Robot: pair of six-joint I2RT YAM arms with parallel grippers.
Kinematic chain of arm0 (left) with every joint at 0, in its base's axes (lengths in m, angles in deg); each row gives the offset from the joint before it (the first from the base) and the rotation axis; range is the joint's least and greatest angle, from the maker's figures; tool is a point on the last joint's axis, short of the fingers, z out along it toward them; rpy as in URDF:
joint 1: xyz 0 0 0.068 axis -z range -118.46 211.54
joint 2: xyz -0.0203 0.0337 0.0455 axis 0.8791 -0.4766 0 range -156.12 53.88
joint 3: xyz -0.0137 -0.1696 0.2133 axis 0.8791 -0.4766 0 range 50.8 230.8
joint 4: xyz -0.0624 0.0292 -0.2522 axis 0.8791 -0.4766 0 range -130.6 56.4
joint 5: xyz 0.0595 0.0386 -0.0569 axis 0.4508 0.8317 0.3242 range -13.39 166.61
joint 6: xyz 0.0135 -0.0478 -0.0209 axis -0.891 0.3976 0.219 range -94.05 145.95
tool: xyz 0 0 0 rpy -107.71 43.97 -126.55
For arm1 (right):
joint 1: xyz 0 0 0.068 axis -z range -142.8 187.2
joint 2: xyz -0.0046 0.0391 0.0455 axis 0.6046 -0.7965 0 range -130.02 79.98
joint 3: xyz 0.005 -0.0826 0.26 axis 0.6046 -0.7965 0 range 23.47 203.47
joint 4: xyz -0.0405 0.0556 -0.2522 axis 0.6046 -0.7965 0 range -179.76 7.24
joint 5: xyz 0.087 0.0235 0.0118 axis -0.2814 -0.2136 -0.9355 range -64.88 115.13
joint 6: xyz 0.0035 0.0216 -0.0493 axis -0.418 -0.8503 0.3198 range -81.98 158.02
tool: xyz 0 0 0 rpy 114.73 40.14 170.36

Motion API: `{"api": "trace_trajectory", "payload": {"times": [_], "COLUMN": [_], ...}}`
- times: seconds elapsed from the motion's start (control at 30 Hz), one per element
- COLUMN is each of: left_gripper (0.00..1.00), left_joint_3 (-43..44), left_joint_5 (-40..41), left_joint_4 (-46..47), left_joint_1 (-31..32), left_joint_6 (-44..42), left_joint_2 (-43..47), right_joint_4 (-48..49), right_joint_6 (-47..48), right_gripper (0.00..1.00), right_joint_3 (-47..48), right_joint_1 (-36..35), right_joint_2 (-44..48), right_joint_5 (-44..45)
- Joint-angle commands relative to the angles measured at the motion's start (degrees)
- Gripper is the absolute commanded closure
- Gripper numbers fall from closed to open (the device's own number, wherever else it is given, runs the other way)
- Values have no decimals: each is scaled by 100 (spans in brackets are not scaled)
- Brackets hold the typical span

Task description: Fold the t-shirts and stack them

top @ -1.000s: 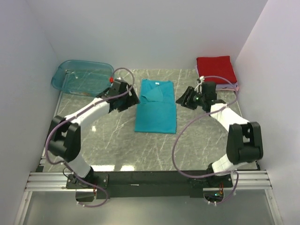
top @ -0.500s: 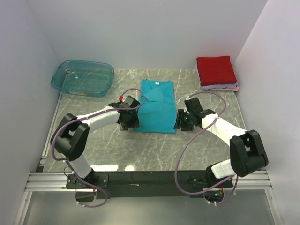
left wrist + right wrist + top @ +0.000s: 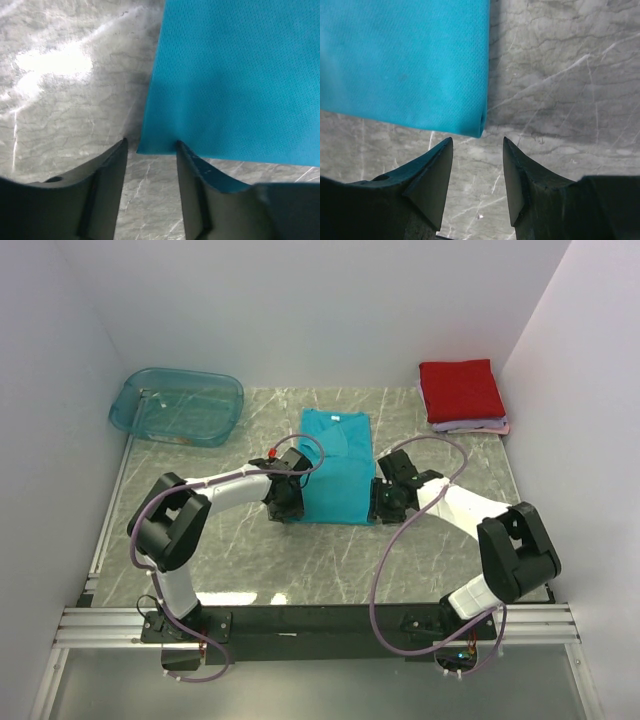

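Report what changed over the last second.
The left end effector and right end effector swung toward the near edge, from beside the collar end of the teal t-shirt to its near hem corners, jaws open, nothing gripped. Shirt, folded stack and tub stayed put.

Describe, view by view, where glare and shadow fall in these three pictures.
Top external: even light, pale glare on the marble table near the arms' bases. Left wrist: bright glare on the marble, upper left; the teal t-shirt weave is sharp. Right wrist: no glare; the shirt's edge shadows the marble; the right end effector's fingers look dark.
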State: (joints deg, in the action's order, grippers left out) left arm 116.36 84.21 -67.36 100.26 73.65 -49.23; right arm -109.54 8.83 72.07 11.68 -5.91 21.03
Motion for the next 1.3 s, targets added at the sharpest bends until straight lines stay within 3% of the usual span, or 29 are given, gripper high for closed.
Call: {"api": "trace_trajectory", "payload": {"times": [0.0,0.37,0.63,0.87,1.0,1.13,1.27], "left_gripper": [52,72,80,90,99,99,99], "left_joint_3": [106,27,18,-8,-26,-297,-833], "left_joint_5": [14,-65,-100,-92,-109,-144,-197], "left_joint_4": [-184,-210,-236,-272,-394,-737,-1490], "left_joint_1": [83,92,92,83,83,118,486], "left_joint_6": [46,46,55,37,20,55,160], "left_joint_2": [-165,-148,-139,-122,-43,343,1482], "right_joint_4": [-99,-248,-599,-749,-846,-1240,-1952], "right_joint_6": [-131,-210,-245,-166,-105,1,63], "right_gripper": [48,49,50,66,100,100,100], "right_joint_3": [255,475,721,634,554,370,10], "right_joint_1": [-76,-304,-436,-436,-436,-471,-735], "right_joint_2": [-156,-622,-1088,-1282,-1097,-641,411], "right_joint_5": [304,401,665,524,568,427,-29]}}
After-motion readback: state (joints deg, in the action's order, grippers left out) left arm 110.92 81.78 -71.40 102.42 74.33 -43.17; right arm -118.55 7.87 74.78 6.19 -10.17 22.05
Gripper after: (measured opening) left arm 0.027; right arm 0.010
